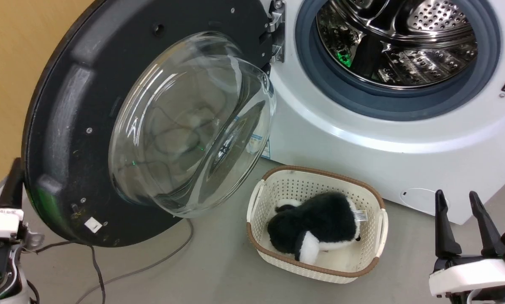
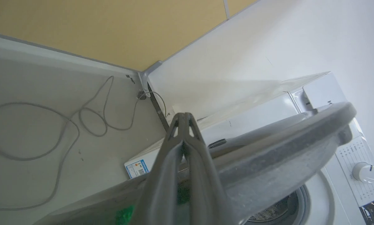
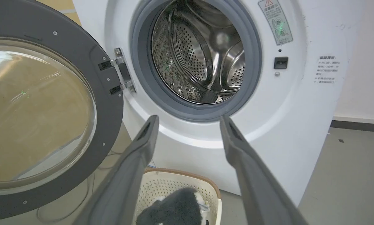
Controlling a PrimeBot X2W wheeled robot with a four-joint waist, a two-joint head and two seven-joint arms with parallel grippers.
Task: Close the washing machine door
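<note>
Grey floor [image 1: 218,270], yellow wall [image 1: 7,63]; washing machine door [image 1: 66,105] open; left fingers [image 2: 168,175] clenched, right fingers [image 3: 133,162] spread.

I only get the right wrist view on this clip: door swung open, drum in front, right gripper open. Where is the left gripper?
Observer: The left gripper is on the outer side of the washing machine door, by the rim low at the head view's left.
Operator: Open or shut?
Observer: Shut. In the left wrist view its fingers lie together with nothing between them. Whether they touch the door, I cannot tell.
</note>
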